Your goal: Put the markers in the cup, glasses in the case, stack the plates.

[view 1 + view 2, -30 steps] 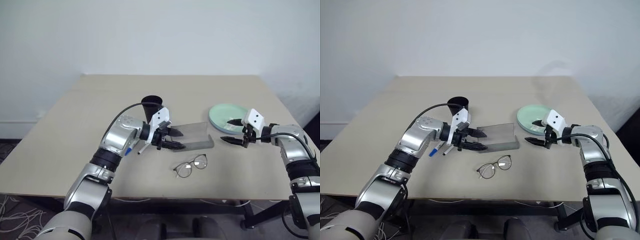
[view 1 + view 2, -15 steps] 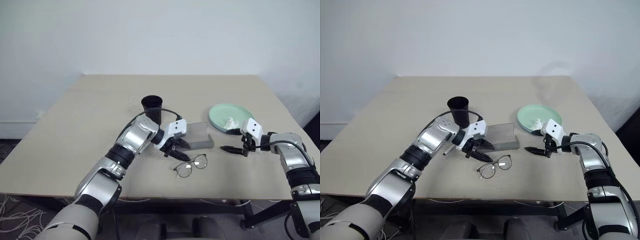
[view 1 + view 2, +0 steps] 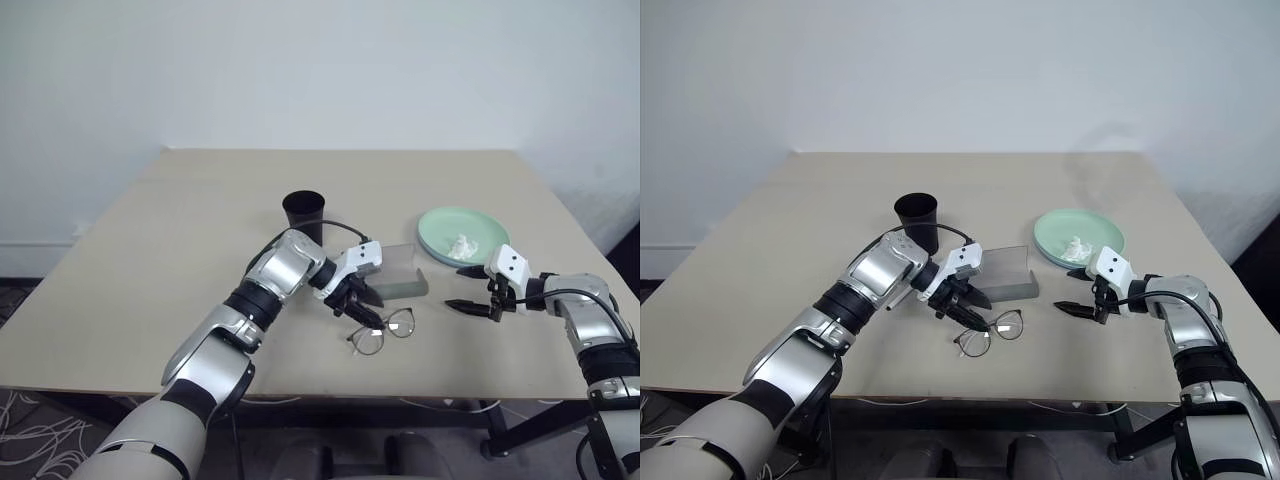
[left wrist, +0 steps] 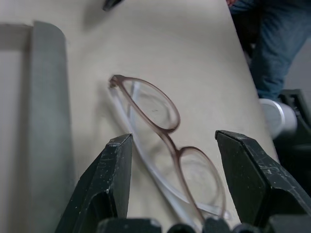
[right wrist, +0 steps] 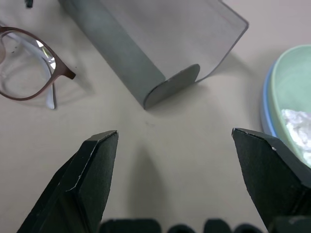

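A two-armed robot works at a beige table (image 3: 150, 260), with the glasses step in hand. The left gripper (image 3: 365, 313) hangs over the glasses (image 3: 382, 331), its black fingers (image 4: 109, 179) spread wide to either side of the frame and gripping nothing. The spectacles lie folded near the table's front edge, at roughly five o'clock from the open grey case (image 3: 398, 272), just beside it. The left arm reaches across toward the robot's right, wrist bent, gripper tilted downward. The next move likely calls for lowering a little and closing on the bridge or a lens rim, gently (the wire looks thin). The right gripper (image 3: 472, 290) waits empty and open at three o'clock from the glasses, fingers aimed inward. The green plate (image 3: 440, 228) sits stacked on the blue one, a paper lump on top.
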